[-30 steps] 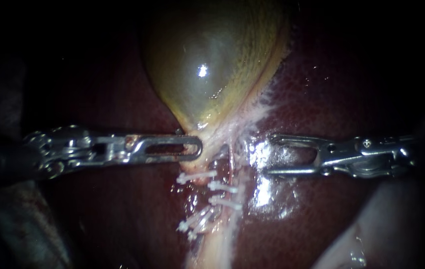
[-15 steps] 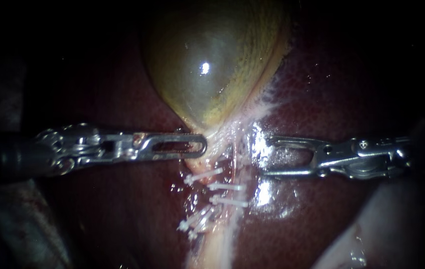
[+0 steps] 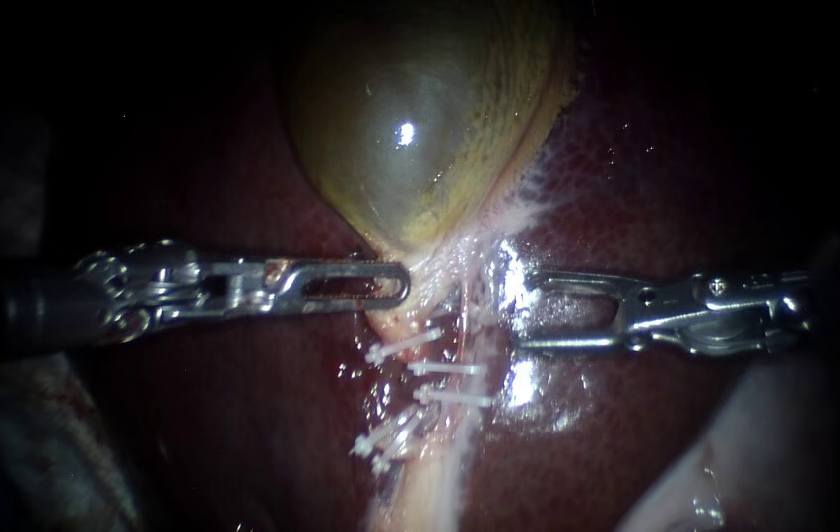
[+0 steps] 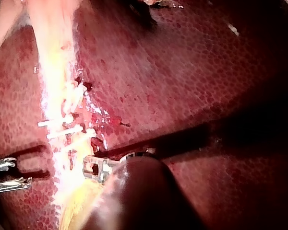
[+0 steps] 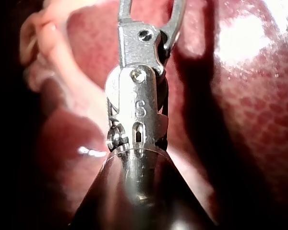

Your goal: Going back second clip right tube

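Note:
The greenish gallbladder (image 3: 420, 128) narrows to a pale neck with tubes (image 3: 439, 414) running down from it over the dark red liver (image 3: 616, 197). Several white clips (image 3: 446, 369) cross the tubes just under the neck. My left instrument (image 3: 390, 288) lies level and is shut on the gallbladder's neck; the left wrist view shows its tip (image 4: 97, 167) at the yellow tissue, ahead of the clips (image 4: 62, 128). My right instrument (image 3: 526, 311) stands just right of the tubes, apart from them, jaws open with nothing between them. The right wrist view shows the same open jaws (image 5: 151, 12).
Wet, glistening liver surface (image 3: 528, 384) lies under my right instrument. Pale tissue (image 3: 725, 463) shows at the lower right, and dim folds (image 3: 35, 443) at the lower left. My right instrument's open jaws (image 4: 7, 173) show beside the tubes in the left wrist view.
My left instrument has moved slightly right and up, and the neck and upper clips have shifted right with it. My right instrument has barely moved, jaws still open.

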Controlling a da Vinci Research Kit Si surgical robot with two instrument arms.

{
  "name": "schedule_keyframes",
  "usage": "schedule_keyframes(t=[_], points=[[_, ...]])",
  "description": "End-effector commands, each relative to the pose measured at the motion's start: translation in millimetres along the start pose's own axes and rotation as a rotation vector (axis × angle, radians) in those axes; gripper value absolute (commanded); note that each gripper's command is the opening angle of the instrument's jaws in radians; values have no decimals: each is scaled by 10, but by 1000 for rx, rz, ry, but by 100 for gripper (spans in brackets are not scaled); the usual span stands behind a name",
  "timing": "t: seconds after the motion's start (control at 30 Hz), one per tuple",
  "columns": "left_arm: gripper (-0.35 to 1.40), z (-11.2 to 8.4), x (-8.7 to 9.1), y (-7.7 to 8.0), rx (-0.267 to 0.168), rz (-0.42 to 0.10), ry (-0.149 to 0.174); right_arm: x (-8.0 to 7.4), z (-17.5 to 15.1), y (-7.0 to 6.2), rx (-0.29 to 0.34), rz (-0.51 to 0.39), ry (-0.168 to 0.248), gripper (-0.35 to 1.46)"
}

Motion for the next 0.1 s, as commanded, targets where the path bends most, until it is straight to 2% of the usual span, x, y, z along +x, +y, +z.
schedule_keyframes(t=[0.03,0.1], points=[[-35,0,0,0,0,0,0,0,0,0,1,0,0,46],[-35,0,0,0,0,0,0,-1,1,0,1,0,0,46]])
